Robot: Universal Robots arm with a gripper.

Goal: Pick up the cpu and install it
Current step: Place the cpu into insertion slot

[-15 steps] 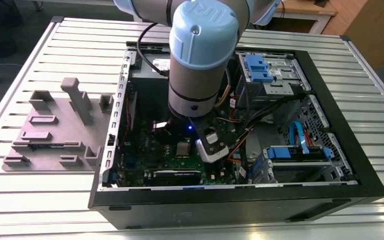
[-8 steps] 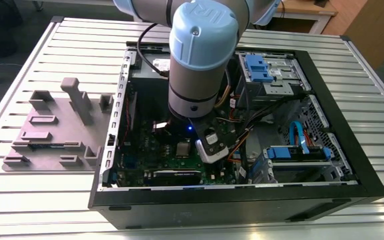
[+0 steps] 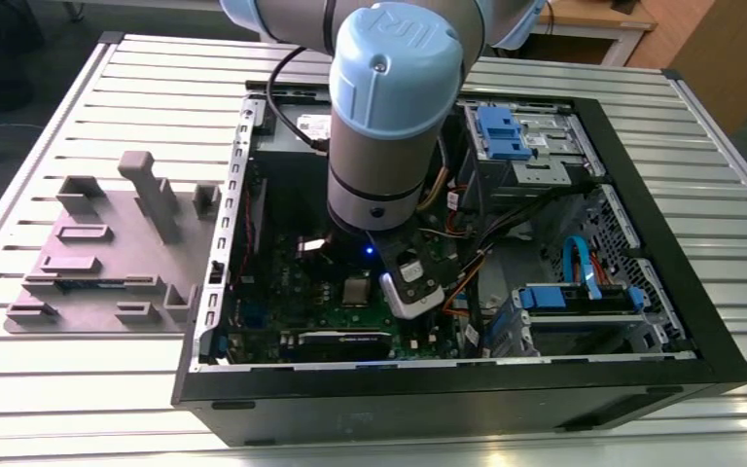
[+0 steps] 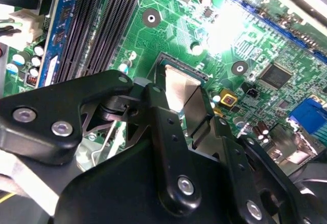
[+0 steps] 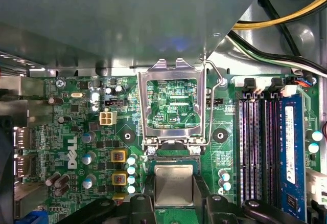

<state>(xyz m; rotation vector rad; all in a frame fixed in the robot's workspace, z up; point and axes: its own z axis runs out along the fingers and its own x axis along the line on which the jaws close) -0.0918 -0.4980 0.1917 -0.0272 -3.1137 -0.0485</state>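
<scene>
Now the hand (image 5: pixel 174 196) pinches the cpu (image 5: pixel 173 182) at the socket (image 5: pixel 172 160) — hinged frame (image 5: pixel 173 70) standing open

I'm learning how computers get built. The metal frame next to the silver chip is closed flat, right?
No. The metal frame is swung open, with the green board visible through its middle. The first wrist view shows it. It is next to the silver chip.

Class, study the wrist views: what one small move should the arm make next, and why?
Probably ease the cpu straight down. The hand holds it over the socket, and the hinged frame lies flipped open, clear of it. Whether it is already seated is unclear.
</scene>
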